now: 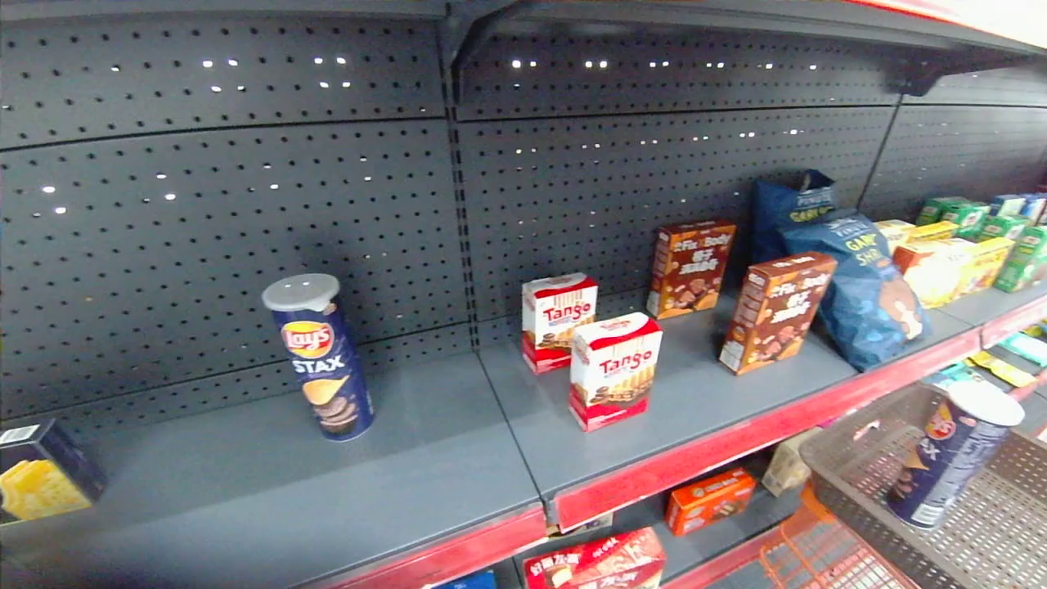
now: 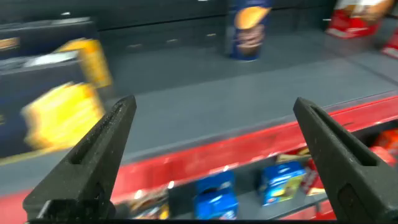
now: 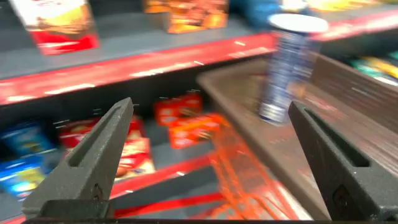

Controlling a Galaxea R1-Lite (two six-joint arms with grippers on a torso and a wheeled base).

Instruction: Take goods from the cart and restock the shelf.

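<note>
Shelf: grey metal shelf board with a red front edge runs from the lower left to the right middle of the head view, with dark perforated back panel behind it.
Can on shelf: blue cylindrical chip can with a grey plastic lid stands upright left of centre, near the back panel and well apart from the other stock.
Can in basket: second blue chip can with a white lid stands at the lower right inside the grey perforated plastic basket. The basket sits on the orange wire cart frame.
Other stock: two red-and-white wafer boxes at centre, one behind the other. Two brown cardboard snack boxes stand right of them, blue foil bags just beside. A dark box with yellow crackers sits at the lower left edge.
Left gripper: black two-finger left gripper, jaws spread wide, gripping nothing. It faces the shelf's red edge, with the shelf can farther off beyond it.
Right gripper: black two-finger right gripper, jaws spread wide, gripping nothing. The basket and its can lie beyond the fingers, apart from them.
</note>
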